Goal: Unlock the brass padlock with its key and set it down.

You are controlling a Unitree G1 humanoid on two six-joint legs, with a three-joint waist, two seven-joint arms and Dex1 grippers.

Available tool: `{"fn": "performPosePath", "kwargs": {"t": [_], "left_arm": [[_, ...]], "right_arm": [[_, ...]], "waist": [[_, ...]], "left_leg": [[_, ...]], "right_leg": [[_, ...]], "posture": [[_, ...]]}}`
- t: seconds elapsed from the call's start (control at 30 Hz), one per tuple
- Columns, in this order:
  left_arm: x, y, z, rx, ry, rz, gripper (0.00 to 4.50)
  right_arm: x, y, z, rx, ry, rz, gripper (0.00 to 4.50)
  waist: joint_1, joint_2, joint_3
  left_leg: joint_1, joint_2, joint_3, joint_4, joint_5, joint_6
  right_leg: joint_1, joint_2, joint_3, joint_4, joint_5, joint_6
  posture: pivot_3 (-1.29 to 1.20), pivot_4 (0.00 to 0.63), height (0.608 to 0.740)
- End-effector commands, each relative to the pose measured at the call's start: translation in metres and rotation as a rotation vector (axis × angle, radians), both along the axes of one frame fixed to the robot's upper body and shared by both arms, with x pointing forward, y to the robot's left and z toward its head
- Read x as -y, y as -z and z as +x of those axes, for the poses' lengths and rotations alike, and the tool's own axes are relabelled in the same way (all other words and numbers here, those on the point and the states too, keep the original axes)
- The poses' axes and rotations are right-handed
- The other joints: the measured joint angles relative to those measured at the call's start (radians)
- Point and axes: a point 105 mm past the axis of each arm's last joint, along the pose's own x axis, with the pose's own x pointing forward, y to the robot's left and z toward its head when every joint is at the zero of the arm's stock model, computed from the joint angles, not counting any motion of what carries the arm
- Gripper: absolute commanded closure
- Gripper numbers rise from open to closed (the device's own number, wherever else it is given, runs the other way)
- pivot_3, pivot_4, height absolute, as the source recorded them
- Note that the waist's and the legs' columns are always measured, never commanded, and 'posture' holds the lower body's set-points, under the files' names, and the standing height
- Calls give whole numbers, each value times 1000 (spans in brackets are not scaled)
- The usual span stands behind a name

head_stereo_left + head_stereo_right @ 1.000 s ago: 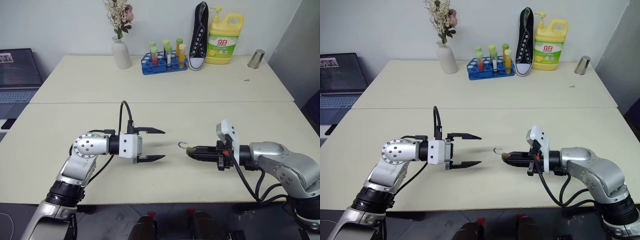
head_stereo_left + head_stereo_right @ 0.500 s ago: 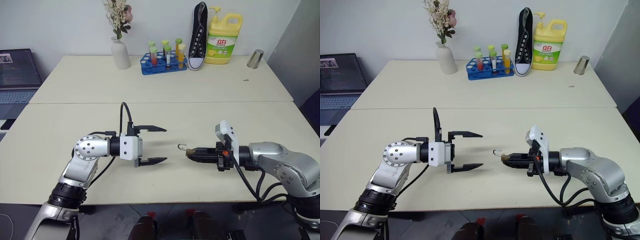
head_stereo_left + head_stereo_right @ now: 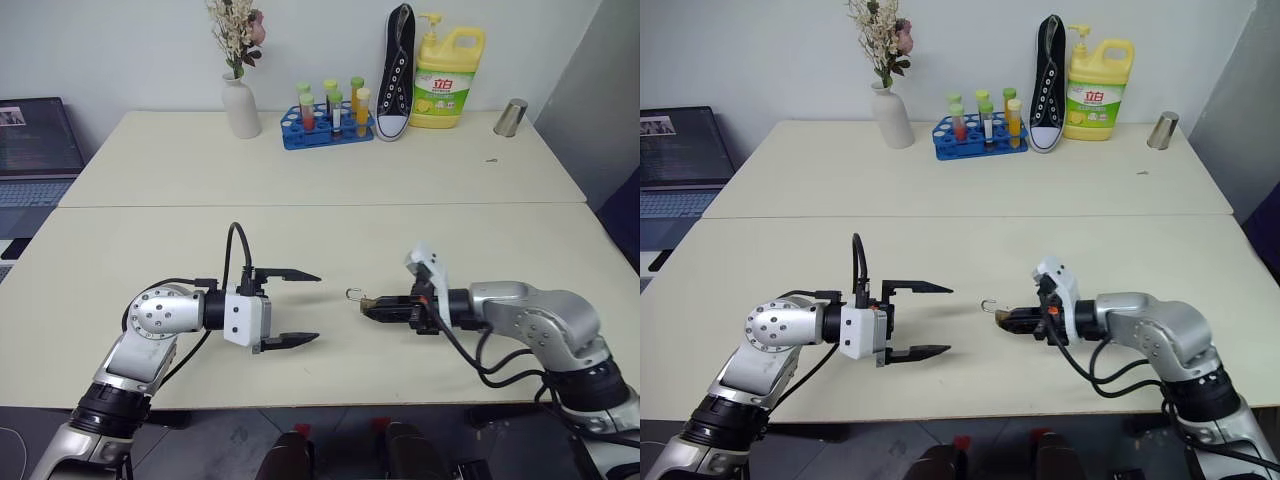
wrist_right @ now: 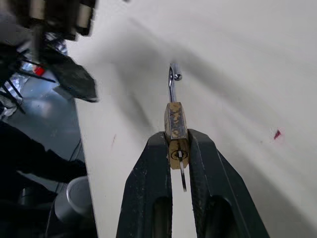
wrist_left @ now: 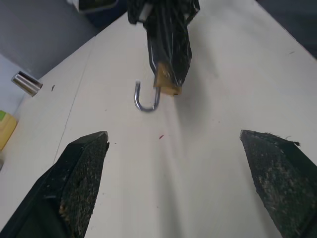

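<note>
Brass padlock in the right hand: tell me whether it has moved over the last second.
Yes. The small brass padlock, clamped by the right hand, shifted slightly toward the left hand, judged against the table seam.

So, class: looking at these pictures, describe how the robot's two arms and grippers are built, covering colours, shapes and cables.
Both arms are silver-grey metal with rounded joint housings and black collars lower down. The left gripper has a white boxy base and two flat black pointed fingers with a rough, worn surface. The right gripper has two narrow black fingers, a white block on top and a small orange-red detail. Black cables loop beside each wrist.
</note>
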Motion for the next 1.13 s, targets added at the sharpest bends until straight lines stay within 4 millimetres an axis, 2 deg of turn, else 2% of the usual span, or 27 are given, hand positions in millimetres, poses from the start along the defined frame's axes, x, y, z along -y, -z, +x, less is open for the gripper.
{"fn": "performPosePath", "kwargs": {"t": [0.03,0.2,0.33,0.47,0.57,0.63,0.8,0.9,1.13], "left_arm": [[4,-9,-6,50,30,-18,0],[5,-7,-8,49,35,-14,0],[7,-6,-8,27,22,-33,0],[7,-13,0,-31,-61,-115,0],[3,-11,8,-81,-133,-116,0],[-1,-5,12,-104,-178,-70,0],[-15,3,15,-142,-256,-1,0],[-20,2,13,-156,-247,-1,0],[-26,7,7,-236,-223,7,0]], "right_arm": [[-7,5,6,-18,-12,-30,4367],[-8,10,16,-34,0,-54,4367],[3,13,25,14,14,-112,3040],[18,11,25,88,10,-161,1736],[37,2,27,250,31,-231,672],[46,-8,16,339,-7,-241,35],[60,-25,-13,462,-48,-221,35],[69,-29,-28,561,-91,-277,35],[73,-29,-32,568,-42,-250,35]], "waist": [[0,0,0],[0,0,0],[0,0,0],[0,0,0],[0,0,0],[0,1,0],[-1,0,0],[1,1,1],[0,0,1]], "left_leg": [[0,0,0,0,0,0],[0,0,0,0,0,0],[0,0,0,0,0,0],[0,0,0,0,0,0],[0,0,0,0,0,0],[0,-1,0,0,0,0],[0,-1,0,0,0,0],[0,0,1,-1,0,0],[1,0,1,0,0,0]], "right_leg": [[0,0,0,0,0,0],[0,0,0,0,0,0],[0,0,0,0,0,0],[0,0,0,0,0,0],[0,0,-1,0,0,0],[0,0,-1,0,0,0],[0,0,-1,0,0,0],[0,1,0,0,0,0],[1,1,0,0,0,0]], "posture": [[0,150,740],[0,150,740],[0,150,740],[0,150,740],[0,150,740],[0,150,740],[0,150,740],[0,150,740],[0,150,740]]}}
